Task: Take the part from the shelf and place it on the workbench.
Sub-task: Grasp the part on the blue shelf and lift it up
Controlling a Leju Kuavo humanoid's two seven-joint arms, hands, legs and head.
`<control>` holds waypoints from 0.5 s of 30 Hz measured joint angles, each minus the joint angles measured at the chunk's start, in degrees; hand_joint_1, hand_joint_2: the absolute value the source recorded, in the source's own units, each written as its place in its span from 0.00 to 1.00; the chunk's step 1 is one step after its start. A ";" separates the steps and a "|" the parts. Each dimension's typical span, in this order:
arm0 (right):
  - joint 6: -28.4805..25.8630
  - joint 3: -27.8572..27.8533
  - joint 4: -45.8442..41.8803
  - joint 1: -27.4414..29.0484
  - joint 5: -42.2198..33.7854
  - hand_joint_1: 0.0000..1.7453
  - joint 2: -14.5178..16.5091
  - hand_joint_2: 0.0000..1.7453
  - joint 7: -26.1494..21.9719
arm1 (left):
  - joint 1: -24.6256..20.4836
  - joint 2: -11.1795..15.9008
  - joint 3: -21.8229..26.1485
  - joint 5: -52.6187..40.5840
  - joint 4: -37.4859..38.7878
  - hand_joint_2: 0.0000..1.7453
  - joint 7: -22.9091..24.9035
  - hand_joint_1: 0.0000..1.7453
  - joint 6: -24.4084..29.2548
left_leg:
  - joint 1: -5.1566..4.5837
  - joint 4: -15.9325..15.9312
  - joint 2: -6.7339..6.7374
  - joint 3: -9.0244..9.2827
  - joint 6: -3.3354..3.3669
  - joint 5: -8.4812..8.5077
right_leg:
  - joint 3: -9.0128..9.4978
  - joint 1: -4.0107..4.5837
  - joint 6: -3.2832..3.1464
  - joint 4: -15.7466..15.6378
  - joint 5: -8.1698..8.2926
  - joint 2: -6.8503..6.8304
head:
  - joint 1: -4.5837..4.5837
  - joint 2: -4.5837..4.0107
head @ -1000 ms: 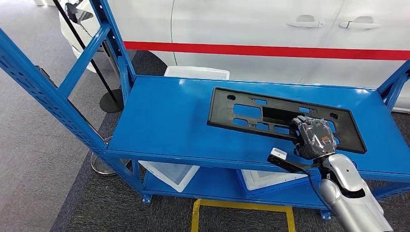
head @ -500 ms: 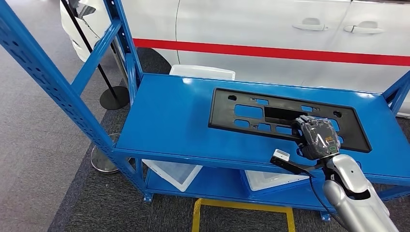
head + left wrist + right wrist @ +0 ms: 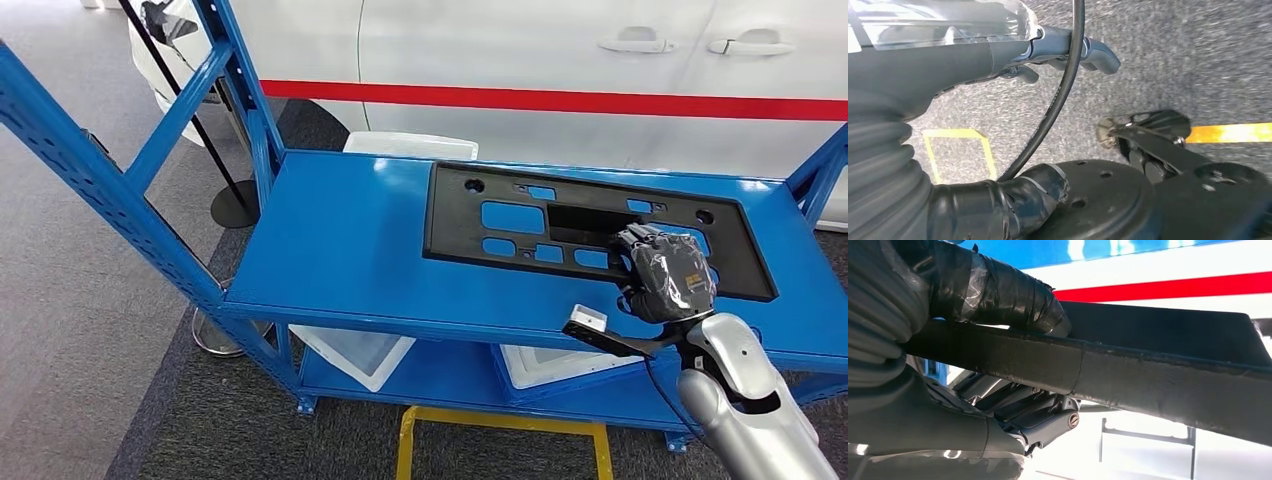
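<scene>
— Behind everything stands a white car point(image 3: 560, 60) with a red stripe along its doors, and grey carpet point(image 3: 90, 300) runs under the rack. What are you working at?

— At the blue shelf point(image 3: 350, 250), a steel rack with sloping braces on both sides. Above its top deck is the part point(image 3: 590, 225), a long flat black panel with cut-out windows, held near the deck's front right. White trays point(image 3: 355, 355) sit on the lower level, and a yellow line point(image 3: 500, 425) marks the floor in front.

— And your right hand?

— My right hand point(image 3: 668, 272) has the panel's near edge clamped. In the right wrist view the fingers lie across the top of the edge and the thumb is beneath it, so the part is pinched through its thickness. I judge that grip suits a thin, wide piece: hold the rim, let the rest hang stiff.

— Is it off the deck?

— Yes, my right hand has the part raised clear of the deck.

— The left hand?

— My left hand point(image 3: 998, 50) hangs over the carpet, fingers loosely bent, holding nothing. The workbench lies ahead in the task; carrying the part there comes next, I reckon.
</scene>
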 joint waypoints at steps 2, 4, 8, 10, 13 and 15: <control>-0.01 -0.31 -0.88 0.52 -0.48 1.00 -0.26 1.00 0.37 | -0.03 0.03 0.00 -0.36 0.00 1.00 0.38 0.00 0.15 | -0.17 -6.47 -0.04 3.50 0.48 1.90 | -0.34 0.12 0.34 0.28 0.24 0.04 | 0.01 -0.01; 0.03 -0.78 -1.51 1.04 -1.14 1.00 -0.60 1.00 0.63 | -0.07 0.04 0.00 -0.63 0.00 1.00 0.75 0.00 0.28 | -0.42 -8.02 -0.09 4.04 0.72 2.22 | -0.66 0.23 0.89 0.32 0.64 0.01 | 0.02 0.00; 0.16 -1.81 -2.44 2.30 -1.67 1.00 -1.28 1.00 0.54 | -0.13 -0.02 -0.01 -1.05 0.01 1.00 1.44 0.00 0.36 | -0.27 -8.85 0.09 3.13 1.87 4.19 | -1.20 0.04 2.24 0.60 0.33 0.19 | 0.08 -0.01; 0.48 -2.10 -2.51 2.56 -1.60 1.00 -1.50 1.00 0.57 | -0.23 -0.05 -0.02 -1.14 0.00 1.00 1.56 0.00 0.40 | -0.08 -9.27 0.39 2.30 2.54 5.37 | -2.58 -0.12 2.58 4.82 -4.17 0.38 | 0.16 -0.02; 1.40 -2.17 -2.32 2.81 -1.57 1.00 -1.58 1.00 0.80 | -0.25 -0.02 -0.02 -1.21 0.00 1.00 1.78 0.00 0.43 | -0.16 -8.90 0.57 0.08 2.74 6.67 | -4.26 -0.22 3.12 13.78 -9.54 0.37 | 0.19 -0.01; 1.85 -2.19 -2.10 2.90 -1.74 1.00 -1.58 1.00 0.88 | -0.26 -0.03 -0.02 -1.23 0.00 1.00 1.90 0.00 0.42 | -0.10 -8.30 0.58 -1.47 2.51 7.37 | -1.77 -0.33 3.35 12.71 -7.81 0.35 | 0.20 -0.01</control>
